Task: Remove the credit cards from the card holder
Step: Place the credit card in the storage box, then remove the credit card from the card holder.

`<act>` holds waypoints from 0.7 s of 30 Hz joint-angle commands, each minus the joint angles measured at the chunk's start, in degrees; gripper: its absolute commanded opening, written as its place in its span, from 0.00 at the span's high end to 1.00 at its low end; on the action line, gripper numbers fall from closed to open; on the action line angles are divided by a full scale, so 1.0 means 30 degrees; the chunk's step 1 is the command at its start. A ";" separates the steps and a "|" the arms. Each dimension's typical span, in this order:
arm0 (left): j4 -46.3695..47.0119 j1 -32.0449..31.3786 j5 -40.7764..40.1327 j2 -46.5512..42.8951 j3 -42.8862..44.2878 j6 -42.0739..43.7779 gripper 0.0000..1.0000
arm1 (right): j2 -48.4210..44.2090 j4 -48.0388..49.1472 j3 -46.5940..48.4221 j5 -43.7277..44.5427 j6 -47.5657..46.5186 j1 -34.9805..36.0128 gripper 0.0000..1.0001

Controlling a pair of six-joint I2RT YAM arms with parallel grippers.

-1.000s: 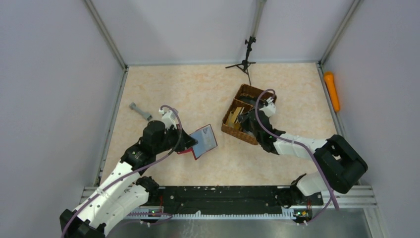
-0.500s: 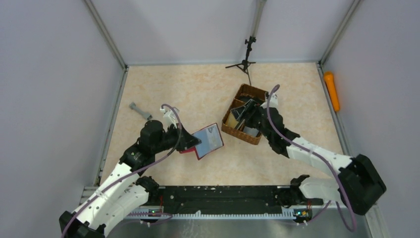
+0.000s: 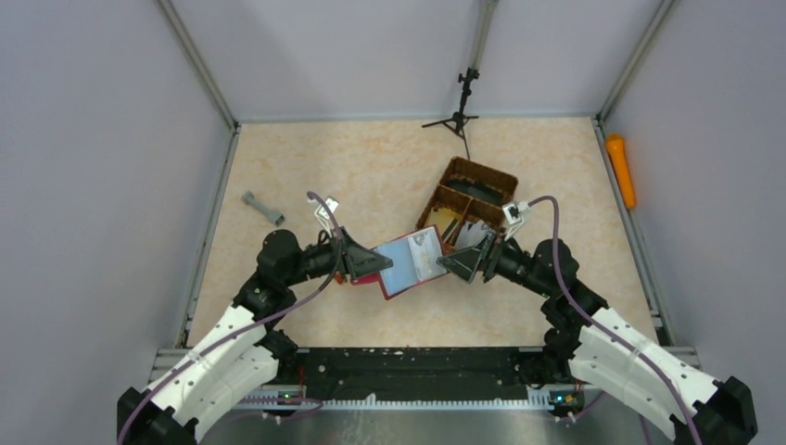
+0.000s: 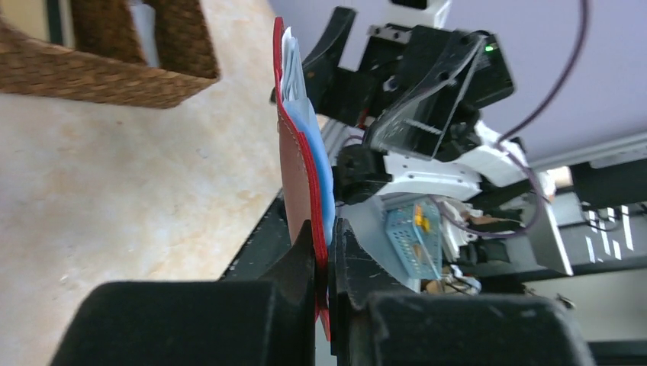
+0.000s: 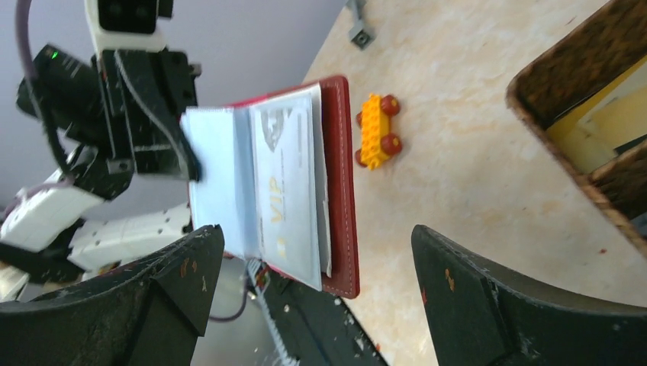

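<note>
Card holder [image 3: 408,264] rightward, open toward right gripper [image 3: 463,261]

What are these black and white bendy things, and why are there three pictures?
They are two robot arms. One picture looks down from above; the other two come from little cameras on each arm's wrist. The left pincer squeezes a red card holder, held up and open. The right pincer is open, facing a pale card tucked inside. On the table sit a wicker basket, an orange toy block and a small grey piece.
</note>
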 commanded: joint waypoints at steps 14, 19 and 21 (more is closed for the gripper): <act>0.6295 0.0054 0.4033 0.1350 0.0339 -0.2920 0.99 | -0.1401 0.5863 -0.2272 -0.3483 0.3760 -0.0164 0.67; 0.2823 0.0075 0.3283 0.1166 0.1015 -0.0746 0.93 | -0.1505 0.5168 -0.2304 -0.3051 0.4477 -0.0164 1.00; -0.0476 0.0073 0.1623 0.1068 0.1764 0.1548 0.87 | -0.1694 0.3662 -0.2113 -0.2436 0.4271 -0.0164 1.00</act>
